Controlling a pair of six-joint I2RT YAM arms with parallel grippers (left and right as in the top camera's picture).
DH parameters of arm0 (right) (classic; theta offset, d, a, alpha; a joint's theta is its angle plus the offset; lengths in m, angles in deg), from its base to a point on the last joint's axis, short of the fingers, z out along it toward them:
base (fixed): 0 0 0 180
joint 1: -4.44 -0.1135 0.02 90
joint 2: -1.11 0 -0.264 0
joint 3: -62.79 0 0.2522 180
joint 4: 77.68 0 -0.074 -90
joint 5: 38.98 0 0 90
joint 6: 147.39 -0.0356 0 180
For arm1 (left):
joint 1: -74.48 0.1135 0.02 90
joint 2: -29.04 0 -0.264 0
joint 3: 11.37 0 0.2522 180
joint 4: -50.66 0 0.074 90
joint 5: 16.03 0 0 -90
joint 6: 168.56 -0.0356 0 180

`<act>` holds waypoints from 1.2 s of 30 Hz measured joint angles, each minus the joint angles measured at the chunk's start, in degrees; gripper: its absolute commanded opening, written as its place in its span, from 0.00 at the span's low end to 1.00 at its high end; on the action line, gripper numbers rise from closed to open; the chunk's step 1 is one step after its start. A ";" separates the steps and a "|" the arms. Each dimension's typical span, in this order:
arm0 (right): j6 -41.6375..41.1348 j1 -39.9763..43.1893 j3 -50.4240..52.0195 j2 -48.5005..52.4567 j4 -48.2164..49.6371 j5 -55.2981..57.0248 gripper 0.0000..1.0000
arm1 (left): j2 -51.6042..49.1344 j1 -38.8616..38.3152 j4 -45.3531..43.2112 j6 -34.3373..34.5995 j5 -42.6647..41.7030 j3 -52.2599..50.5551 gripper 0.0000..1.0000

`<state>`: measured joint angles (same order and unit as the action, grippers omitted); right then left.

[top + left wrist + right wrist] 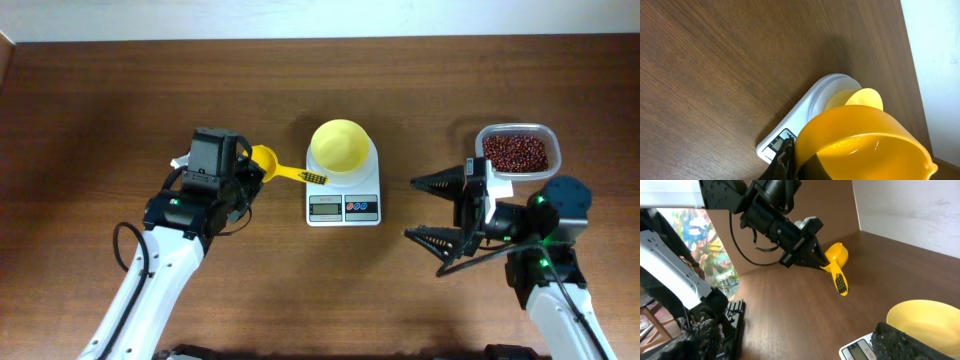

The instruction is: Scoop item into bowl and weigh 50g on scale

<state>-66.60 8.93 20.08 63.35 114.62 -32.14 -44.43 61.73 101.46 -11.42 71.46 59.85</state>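
A pale-yellow bowl (pixel 338 145) sits on the white scale (pixel 343 203) at the table's middle. The beans (pixel 516 152) fill a clear container at the right. My left gripper (pixel 250 173) is shut on the cup rim of a yellow scoop (pixel 268 163), left of the scale, with the scoop's handle (pixel 308 177) pointing toward the scale. In the left wrist view the scoop (pixel 865 140) fills the lower right and no beans show in it; the bowl (pixel 860 99) and scale (pixel 790 134) lie beyond. My right gripper (pixel 432 211) stands open and empty, right of the scale.
The clear container (pixel 548 135) stands just behind my right arm. A pale wall edge (pixel 300 15) runs along the far side of the dark wooden table. In the right wrist view the left arm (pixel 765 215) and the scoop (pixel 836 262) are across the table.
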 measured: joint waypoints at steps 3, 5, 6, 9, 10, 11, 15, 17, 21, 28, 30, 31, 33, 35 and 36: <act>-5.62 -1.20 -0.35 2.73 9.40 2.40 0.99 | 0.00 0.00 -0.04 0.00 0.00 0.00 0.00; -12.39 -2.60 -0.72 4.09 10.78 8.22 0.99 | 0.00 0.00 -0.02 0.07 -0.02 0.00 0.00; -16.15 -3.58 -1.51 5.31 10.88 11.10 0.99 | 0.00 0.00 -0.04 0.24 -0.13 0.00 0.00; -24.90 -7.80 -4.13 8.96 10.93 16.76 0.99 | 0.00 0.00 -0.04 1.66 -1.57 0.00 0.00; -26.60 -8.87 -4.52 9.77 10.93 17.86 0.99 | 0.00 0.00 -0.11 2.21 -2.56 0.00 0.00; -28.37 -10.27 -4.81 10.97 10.93 19.34 0.99 | 0.00 0.00 -0.28 2.69 -3.80 0.00 0.00; -31.45 -15.17 -4.92 16.20 10.69 23.67 0.82 | 0.00 0.00 -0.46 3.91 -7.61 0.00 0.00; -31.91 -16.70 -4.92 17.11 10.73 25.81 0.75 | 0.00 0.00 -0.74 4.70 -9.79 0.00 0.00; -32.20 -21.53 -4.92 17.88 10.73 31.23 0.65 | 0.00 -0.63 -0.92 5.14 -11.54 0.00 0.00; -32.17 -26.21 -4.92 17.88 10.25 34.95 0.49 | -0.81 -5.86 -0.92 5.18 -10.60 0.00 0.00; -32.20 -26.25 -4.92 17.88 9.99 35.26 0.44 | -1.40 -6.43 -1.03 5.18 -10.56 0.00 0.00; -32.13 -26.25 -4.92 17.88 9.73 35.32 0.40 | -1.44 -6.78 -1.53 5.18 -10.56 0.00 0.00; -32.30 -26.25 -4.92 17.88 8.83 35.36 0.35 | -1.66 -8.00 -3.43 5.18 -10.54 0.00 0.00; -32.15 -26.25 -4.96 17.88 7.52 35.39 0.32 | -2.86 -9.11 -5.18 5.18 -10.54 0.00 0.00; -32.15 -26.25 -4.96 17.88 6.62 35.34 0.31 | -3.80 -9.53 -5.35 5.18 -10.54 0.02 0.00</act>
<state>-98.75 -17.32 15.11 81.23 121.25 3.20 -48.24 52.20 96.10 -6.24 60.93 59.87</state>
